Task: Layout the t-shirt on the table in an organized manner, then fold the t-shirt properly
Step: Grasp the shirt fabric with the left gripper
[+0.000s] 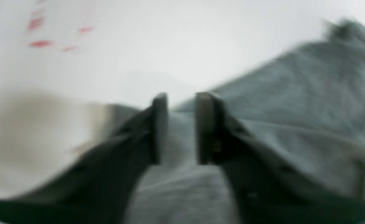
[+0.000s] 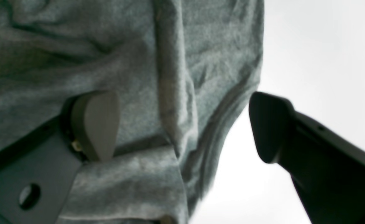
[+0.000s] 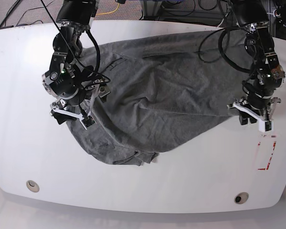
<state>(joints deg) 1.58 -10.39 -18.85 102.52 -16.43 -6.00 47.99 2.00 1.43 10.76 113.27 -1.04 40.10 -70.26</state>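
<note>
A: So, base view first. The t-shirt is lying crumpled across the middle of the table, spreading from the far edge toward the near side, with a bunched corner near the front centre. The right gripper is sitting at the shirt's edge on that view's left, the left gripper at the shirt's tip on that view's right. The red tape rectangle is lying just in front of the left gripper. Two cable holes are showing near the front edge.

B: Jaw states?

A: Left wrist view is blurring badly. The left gripper is showing a narrow gap between its pads, with grey shirt fabric showing through the gap and off to the right. Can't tell whether it is pinching cloth or merely hanging over it. White table is filling the top, red tape marks at upper left.

B: And the right?

A: Right wrist view is sharp. The right gripper is standing spread wide, one pad over the shirt, the other over bare table just past the hem. A vertical fold and the hem are running between the fingers. Nothing is being pinched.
</note>
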